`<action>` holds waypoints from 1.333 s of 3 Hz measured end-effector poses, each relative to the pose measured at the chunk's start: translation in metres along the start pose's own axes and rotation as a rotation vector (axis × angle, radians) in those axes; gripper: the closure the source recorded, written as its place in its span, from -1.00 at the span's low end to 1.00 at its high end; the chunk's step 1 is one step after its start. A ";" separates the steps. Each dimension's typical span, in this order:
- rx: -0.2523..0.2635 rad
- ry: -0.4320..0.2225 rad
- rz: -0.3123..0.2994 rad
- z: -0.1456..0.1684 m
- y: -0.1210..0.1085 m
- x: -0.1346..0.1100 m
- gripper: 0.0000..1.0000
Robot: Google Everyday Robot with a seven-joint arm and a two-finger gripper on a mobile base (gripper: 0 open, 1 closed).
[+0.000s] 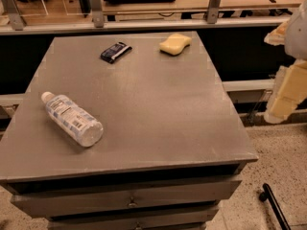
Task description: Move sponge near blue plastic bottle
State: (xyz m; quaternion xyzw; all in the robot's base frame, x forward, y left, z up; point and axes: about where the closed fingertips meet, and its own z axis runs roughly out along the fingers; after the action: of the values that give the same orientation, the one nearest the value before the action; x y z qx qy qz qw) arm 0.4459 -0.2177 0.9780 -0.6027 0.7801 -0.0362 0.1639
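Note:
The pale yellow sponge [175,44] lies flat near the far right corner of the grey table [158,109]. The blue plastic bottle [72,118] lies on its side at the table's left front, white cap pointing to the far left. My gripper [287,92] hangs at the right edge of the view, beside the table and off its right side, well right of the sponge and below its level in the view. It holds nothing that I can see.
A small dark blue snack wrapper [115,51] lies on the table's far side, left of the sponge. Metal rails and posts [144,24] run behind the table. Drawers [129,200] sit under the tabletop. A black bar [273,206] lies on the speckled floor at the right.

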 end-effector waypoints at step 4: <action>0.052 -0.076 0.004 0.041 -0.147 -0.029 -1.00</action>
State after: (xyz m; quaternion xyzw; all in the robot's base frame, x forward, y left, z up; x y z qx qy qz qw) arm 0.6010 -0.2245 0.9832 -0.5976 0.7733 -0.0331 0.2093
